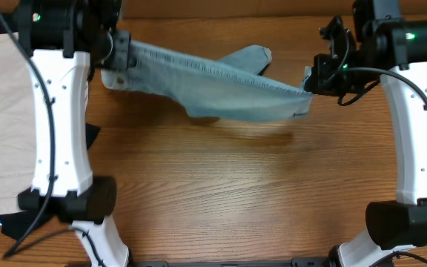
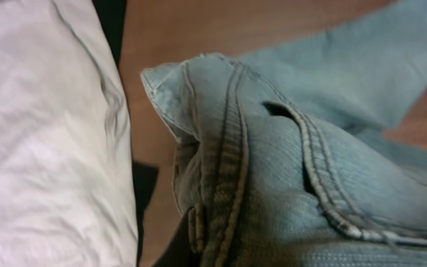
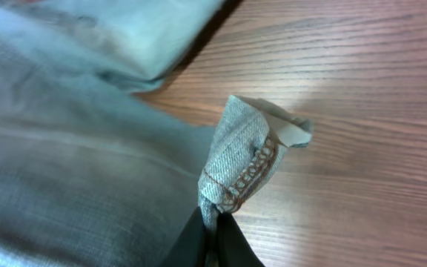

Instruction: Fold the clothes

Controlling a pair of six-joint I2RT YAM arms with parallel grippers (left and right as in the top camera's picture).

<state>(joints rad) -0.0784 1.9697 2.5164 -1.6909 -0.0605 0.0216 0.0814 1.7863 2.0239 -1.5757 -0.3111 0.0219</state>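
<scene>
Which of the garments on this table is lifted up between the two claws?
The light blue denim shorts, stretched between the left claw and right claw. The beige shorts and black garment lie untouched at the left.

Denim shorts (image 1: 213,85) hang between both tools, above table (image 1: 221,193).
</scene>
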